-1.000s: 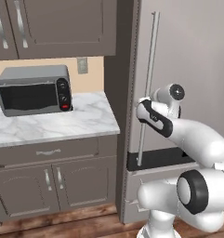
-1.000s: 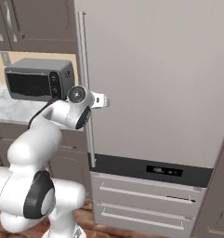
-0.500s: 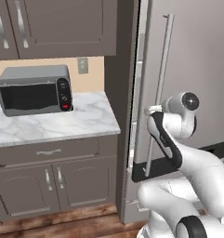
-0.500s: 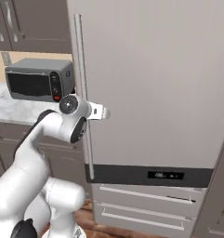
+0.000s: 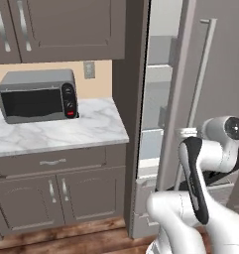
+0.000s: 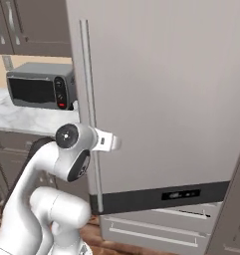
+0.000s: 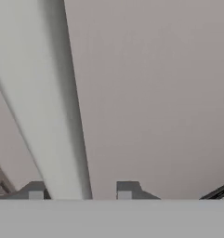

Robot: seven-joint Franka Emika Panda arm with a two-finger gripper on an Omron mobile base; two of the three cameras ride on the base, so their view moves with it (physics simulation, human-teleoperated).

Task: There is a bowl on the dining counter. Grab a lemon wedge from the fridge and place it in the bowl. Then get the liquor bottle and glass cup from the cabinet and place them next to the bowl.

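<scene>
Door of the tall flat grey-beige fridge [image 6: 161, 89] now swung partly open; a second ago it sat flush. Left base view shows a gap with pale inner shelves [image 5: 158, 99]. Gripper [image 7: 80, 188] sits at the long vertical silver bar handle [image 6: 89, 99], fingers [image 7: 125, 189] apart with the bar standing between them, one on each side; whether they pinch it I cannot tell. Lemon wedge not made out on the shelves. Grey microwave [image 5: 37, 95] on the marble bench [image 5: 56, 131] unmoved. Judgement: opening step underway, more swing needed before reaching in.
</scene>
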